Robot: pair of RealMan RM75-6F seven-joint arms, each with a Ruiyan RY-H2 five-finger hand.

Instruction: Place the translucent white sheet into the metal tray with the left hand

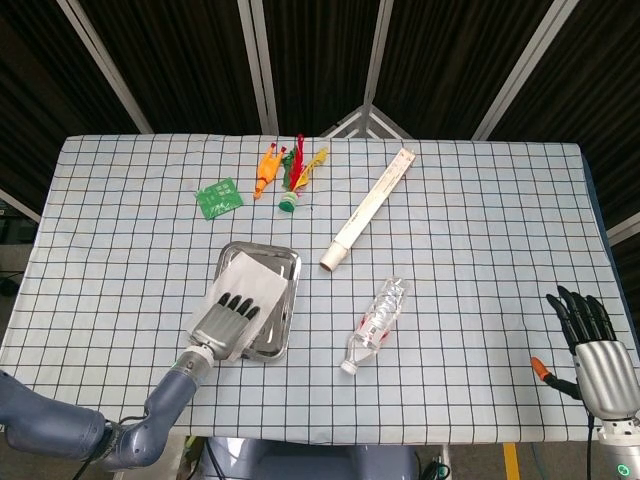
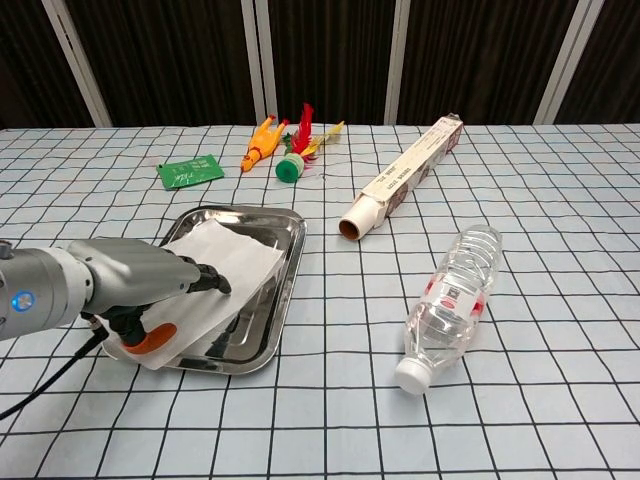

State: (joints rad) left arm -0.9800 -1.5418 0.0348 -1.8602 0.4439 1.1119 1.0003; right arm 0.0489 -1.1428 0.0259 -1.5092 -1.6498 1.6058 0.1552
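1. The sheet (image 2: 225,270) is pressed down under the left hand (image 2: 140,285), fingers laid flat on top and the thumb seen also on top, close to its near edge, in the chest view.
2. Most of the sheet lies over the tray (image 1: 283,257). Its near-left part overhangs the tray's near rim, so placement is judged to be in its last stage, not finished.
3. In the head view the sheet (image 1: 248,290) is seen tilted, covering the left half of the tray, with the left hand (image 1: 227,318) resting on its lower part.
4. The step in hand is taken to be the lowering and settling of the sheet inside the tray.
5. For the next move, a small push of the sheet toward the tray's far side would be called for, so that no edge rides on the rim; then the hand would be lifted away without dragging the sheet.
6. The right hand (image 1: 597,348) is held spread and empty at the table's near-right edge, well apart from the tray.
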